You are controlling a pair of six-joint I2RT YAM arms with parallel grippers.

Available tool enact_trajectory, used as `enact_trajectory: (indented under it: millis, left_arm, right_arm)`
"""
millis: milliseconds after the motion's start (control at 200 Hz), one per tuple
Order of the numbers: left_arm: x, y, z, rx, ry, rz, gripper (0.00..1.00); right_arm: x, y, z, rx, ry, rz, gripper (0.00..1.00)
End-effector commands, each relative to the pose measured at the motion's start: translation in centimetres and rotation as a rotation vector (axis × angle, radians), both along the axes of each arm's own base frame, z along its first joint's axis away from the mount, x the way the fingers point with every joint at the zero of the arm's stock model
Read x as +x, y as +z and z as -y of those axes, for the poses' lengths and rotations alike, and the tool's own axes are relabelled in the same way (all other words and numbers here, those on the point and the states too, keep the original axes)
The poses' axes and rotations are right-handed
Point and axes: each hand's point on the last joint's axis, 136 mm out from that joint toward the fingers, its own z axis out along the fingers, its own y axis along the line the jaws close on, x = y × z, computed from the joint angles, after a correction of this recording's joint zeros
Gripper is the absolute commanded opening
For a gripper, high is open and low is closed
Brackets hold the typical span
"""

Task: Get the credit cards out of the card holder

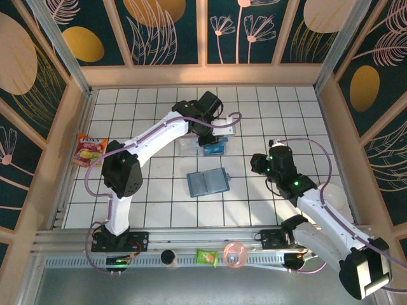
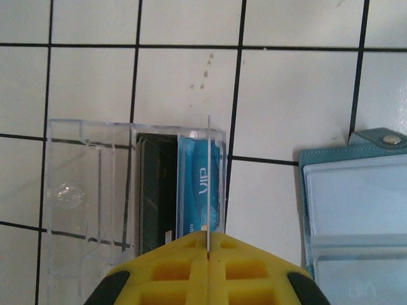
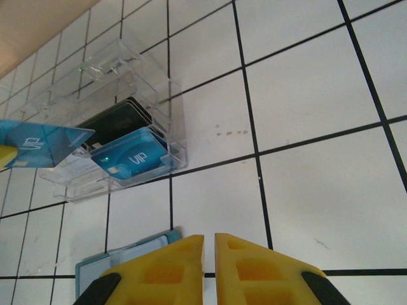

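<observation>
Left gripper (image 2: 208, 237) clamped on a blue credit card (image 3: 41, 145), which shows edge-on in its wrist view, over the clear tray (image 2: 89, 190). Right gripper (image 3: 209, 240) nearly together, empty. Card holder (image 1: 206, 183) lies open on the table and is cut off in both wrist views.

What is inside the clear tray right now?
A blue VIP card lies in the clear tray, next to a black rectangle. Whether anything sits underneath those two is hidden.
</observation>
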Motion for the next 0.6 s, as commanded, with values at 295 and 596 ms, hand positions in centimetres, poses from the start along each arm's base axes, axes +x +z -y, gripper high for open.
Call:
enact_trajectory:
  millis: [295,596]
  left_arm:
    - [0.9,-3.6,-0.9,0.079,-0.032,0.042,0.0]
    - [1.0,-5.0,-0.1,0.053,-0.034,0.03,0.0]
  right_arm:
    - [0.1,-1.4,0.0,0.002,0.004,-0.034,0.12]
    - [0.2,-1.5,-0.1,0.007,0.002,-0.037,0.12]
